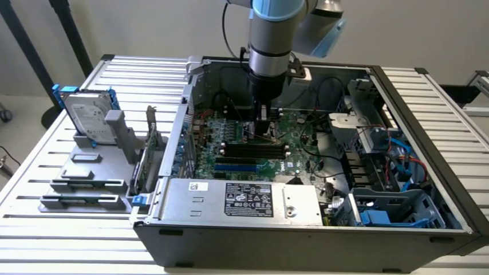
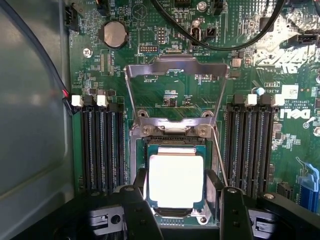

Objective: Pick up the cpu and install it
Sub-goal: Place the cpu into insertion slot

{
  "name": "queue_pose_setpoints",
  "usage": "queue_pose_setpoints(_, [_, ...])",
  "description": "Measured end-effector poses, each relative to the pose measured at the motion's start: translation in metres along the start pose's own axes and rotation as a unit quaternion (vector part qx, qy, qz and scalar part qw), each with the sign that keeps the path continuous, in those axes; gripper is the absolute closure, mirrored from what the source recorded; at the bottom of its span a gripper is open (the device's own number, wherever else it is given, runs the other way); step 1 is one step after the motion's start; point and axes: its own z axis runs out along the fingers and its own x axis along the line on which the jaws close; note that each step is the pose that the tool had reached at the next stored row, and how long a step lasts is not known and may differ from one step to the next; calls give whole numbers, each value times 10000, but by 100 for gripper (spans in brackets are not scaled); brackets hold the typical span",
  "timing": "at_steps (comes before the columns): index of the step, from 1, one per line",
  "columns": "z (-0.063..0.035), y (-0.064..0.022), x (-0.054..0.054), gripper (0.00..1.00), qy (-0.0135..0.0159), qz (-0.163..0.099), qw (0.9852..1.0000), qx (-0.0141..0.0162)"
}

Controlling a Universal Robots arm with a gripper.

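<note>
The cpu [image 2: 176,172], a flat square chip with a bright silvery top and thin green rim, is held just above the open socket [image 2: 150,145] on the green motherboard [image 2: 280,100]. My gripper [image 2: 177,182] straddles it, with one black fingertip against each of two opposite edges, shut on the chip. The socket's metal load plate [image 2: 172,67] is flipped open beyond it, and the thin lever [image 2: 220,155] stands free beside it. In the exterior view my gripper [image 1: 264,130] reaches straight down into the open computer case [image 1: 306,235], low over the board's middle.
Black memory slots [image 2: 100,145] flank the socket on both sides [image 2: 252,145]. Black cables [image 2: 225,45] loop over the board. A grey labelled metal box [image 1: 244,200] fills the case's near side. A hard drive with blue brackets [image 1: 88,117] stands on grey holders at the exterior view's left.
</note>
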Motion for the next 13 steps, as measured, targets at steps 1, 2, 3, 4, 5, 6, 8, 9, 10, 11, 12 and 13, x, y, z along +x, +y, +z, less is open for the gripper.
queue_pose_setpoints(1, [6, 0, 0, 45, 0, 0, 10000, 0])
queue_pose_setpoints(2, [12, 0, -1, 45, 0, 1, 10000, 0])
queue_pose_setpoints(3, [17, 0, -1, 45, 0, 1, 10000, 0])
queue_pose_setpoints(4, [22, 0, -1, 45, 0, 2, 10000, 0])
queue_pose_setpoints(5, [26, 0, -1, 45, 0, 2, 10000, 0])
queue_pose_setpoints(6, [30, 0, -1, 45, 0, 2, 10000, 0])
queue_pose_setpoints(8, [38, 0, -1, 45, 0, 2, 10000, 0])
queue_pose_setpoints(9, [43, 0, -2, 45, 0, 2, 10000, 0])
queue_pose_setpoints(10, [47, 0, -2, 45, 0, 2, 10000, 0])
queue_pose_setpoints(11, [52, 0, -2, 45, 0, 2, 10000, 0])
queue_pose_setpoints(12, [58, 0, -2, 45, 0, 3, 10000, 0])
queue_pose_setpoints(13, [62, 0, -2, 45, -1, 3, 10000, 0])
